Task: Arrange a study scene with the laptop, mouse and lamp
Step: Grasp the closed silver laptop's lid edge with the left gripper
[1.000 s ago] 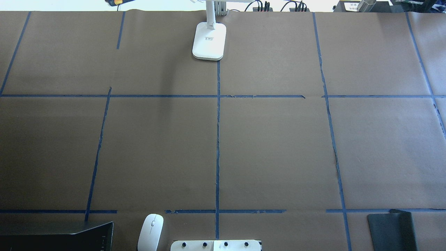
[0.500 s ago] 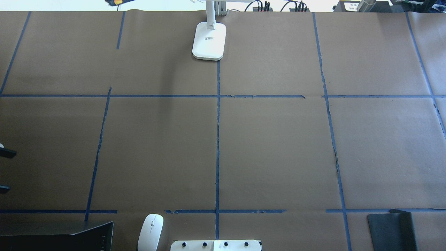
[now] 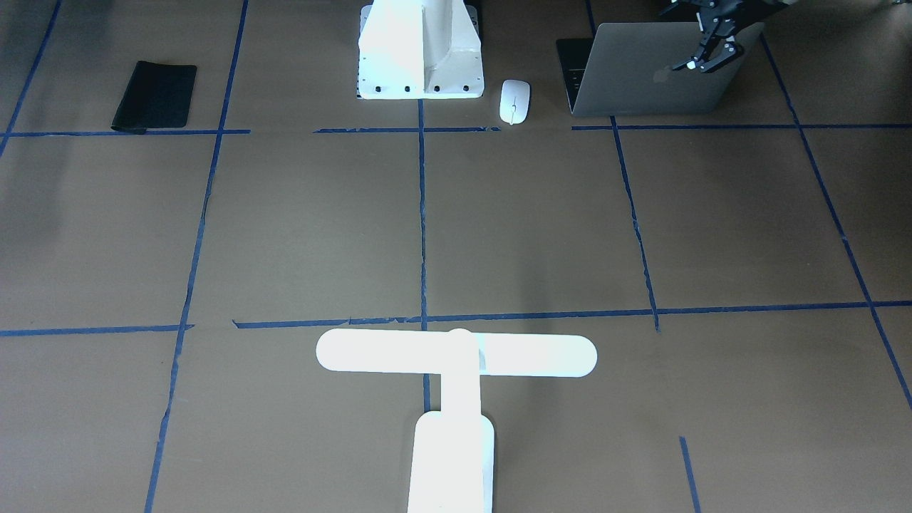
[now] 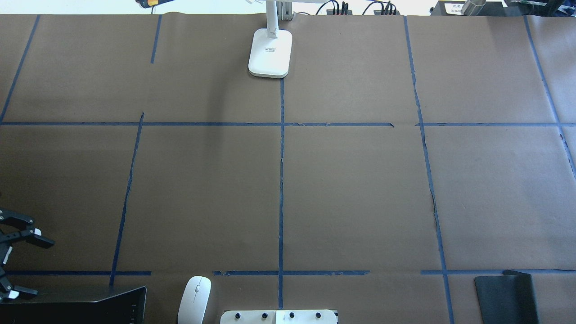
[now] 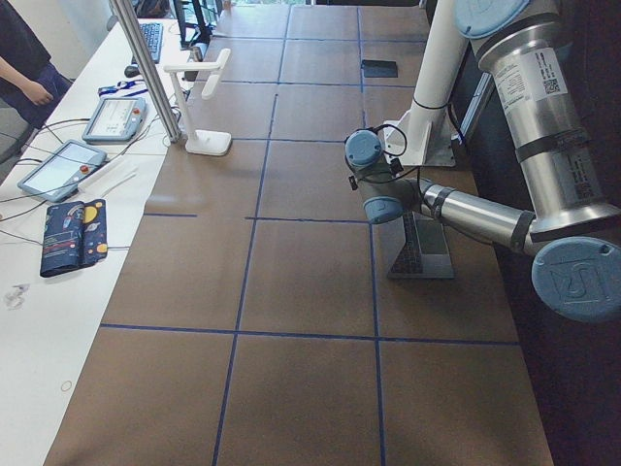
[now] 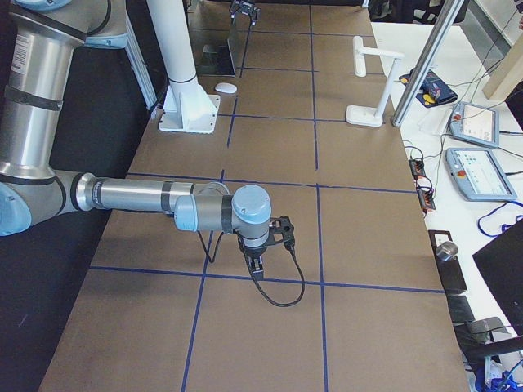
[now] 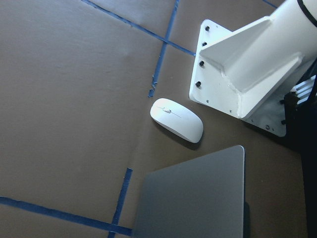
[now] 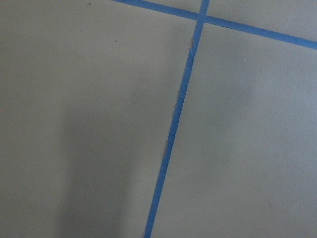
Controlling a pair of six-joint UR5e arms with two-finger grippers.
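The laptop [image 3: 652, 85] stands open at the robot's left, next to the base, with its lid and apple logo facing the front camera; it also shows in the overhead view [image 4: 90, 306]. My left gripper [image 3: 712, 57] hovers open and empty over the lid's top edge, and it shows at the overhead view's left edge [image 4: 27, 267]. The white mouse [image 3: 514, 100] lies between the laptop and the pedestal. The white T-shaped lamp [image 3: 456, 356] stands at the table's far middle edge. My right gripper [image 6: 257, 261] shows only in the exterior right view, low over bare paper; it is open.
A black mouse pad [image 3: 155, 95] lies at the robot's right near the base. The white bolted pedestal [image 3: 420, 50] stands at the near middle. Blue tape lines [image 4: 281, 180] divide the brown paper. Tablets and cables lie beyond the far edge [image 6: 470, 155].
My left gripper has come into the overhead view from the left edge and moved down toward the laptop. The laptop, mouse and lamp have not moved.
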